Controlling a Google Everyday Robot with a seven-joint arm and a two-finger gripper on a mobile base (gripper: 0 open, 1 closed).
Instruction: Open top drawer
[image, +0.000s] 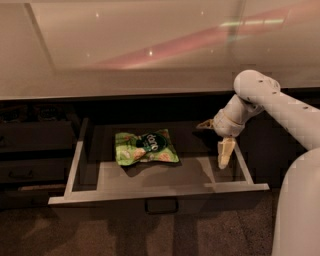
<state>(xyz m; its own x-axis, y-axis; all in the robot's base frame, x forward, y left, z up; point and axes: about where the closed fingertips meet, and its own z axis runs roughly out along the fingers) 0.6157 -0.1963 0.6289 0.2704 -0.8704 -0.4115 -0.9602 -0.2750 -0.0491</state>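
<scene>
**While the top drawer (160, 192) stands open, the gripper (215, 139) is held over its right end**

Below the countertop (150, 55), the top drawer is seen pulled well out. Pale rims are exposed at front and both sides, and the loop handle (161, 205) is centred on the front. The gripper is positioned just inside the right rim, fingers spread wide, nothing held. Bare tray floor is left between it and the green snack bag (146, 147), laid flat left of centre. A dark round label with pale lettering is carried on the bag; wording cannot be read.
</scene>
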